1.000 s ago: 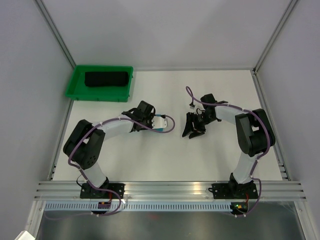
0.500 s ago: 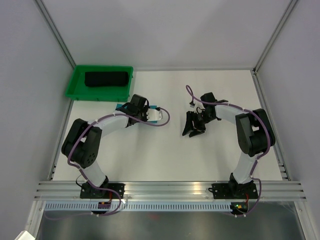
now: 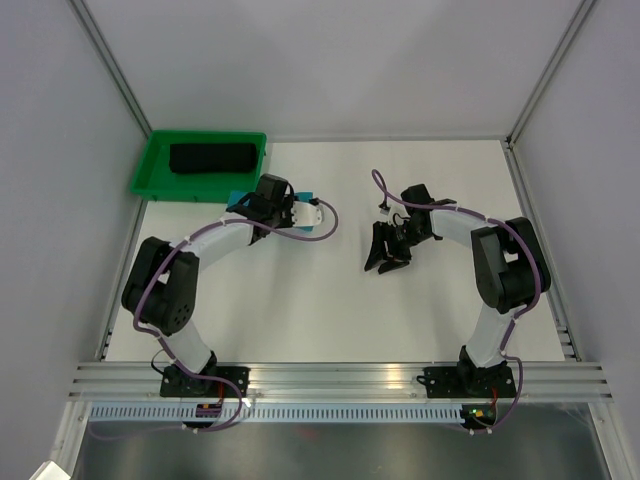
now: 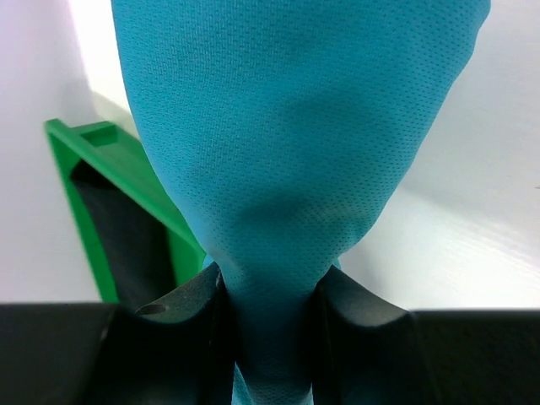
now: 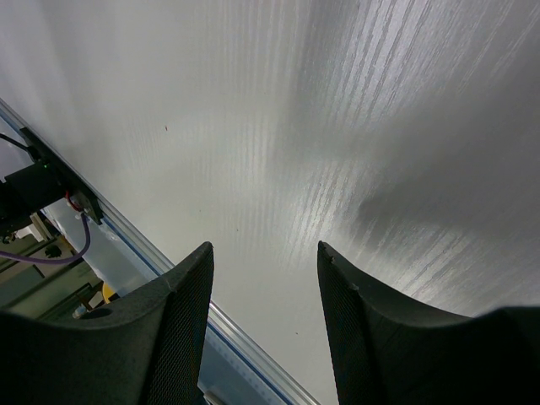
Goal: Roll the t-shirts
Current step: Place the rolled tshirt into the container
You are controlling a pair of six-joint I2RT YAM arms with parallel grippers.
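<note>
The left gripper [image 4: 270, 291] pinches the soft, light shirt [image 4: 295, 126] at ten o'clock, beside the tray [image 3: 150, 170]; gripping the whole bundle likely holds best. The right gripper [image 3: 386, 260] stands spread, empty.

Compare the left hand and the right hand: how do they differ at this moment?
The left hand is shut on the teal t-shirt, while the right hand is open and holds nothing. The left hand is close to the green tray, while the right hand hangs over bare table further right. Both have two black fingers.
</note>
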